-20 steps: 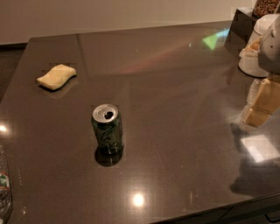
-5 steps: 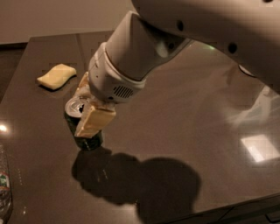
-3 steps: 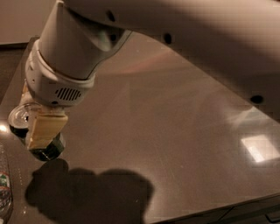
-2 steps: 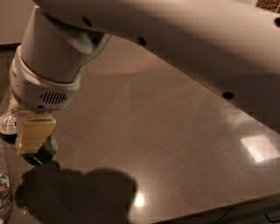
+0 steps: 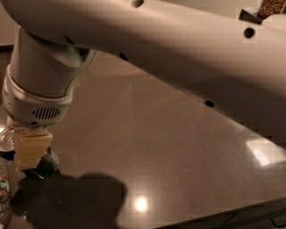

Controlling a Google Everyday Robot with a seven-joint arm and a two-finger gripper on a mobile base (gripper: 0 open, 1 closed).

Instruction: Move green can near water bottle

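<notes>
The green can (image 5: pixel 44 166) is at the far left of the dark table, mostly hidden behind a pale gripper finger; its silver top (image 5: pixel 6 139) peeks out to the left. My gripper (image 5: pixel 22 150) hangs from the large white arm and is opening around the can. The water bottle (image 5: pixel 4 192) lies at the bottom left corner, only its clear crinkled end and label edge showing, right beside the can.
The white arm (image 5: pixel 147 40) spans the top of the view and casts a dark shadow (image 5: pixel 71 201) on the table (image 5: pixel 178 147). The table's front edge (image 5: pixel 223 217) runs along the bottom right. A container (image 5: pixel 268 9) stands at the top right corner.
The gripper took hold of the can near the table's middle and has carried it left and toward the front, ending beside the water bottle. The sponge is now hidden by the arm.
</notes>
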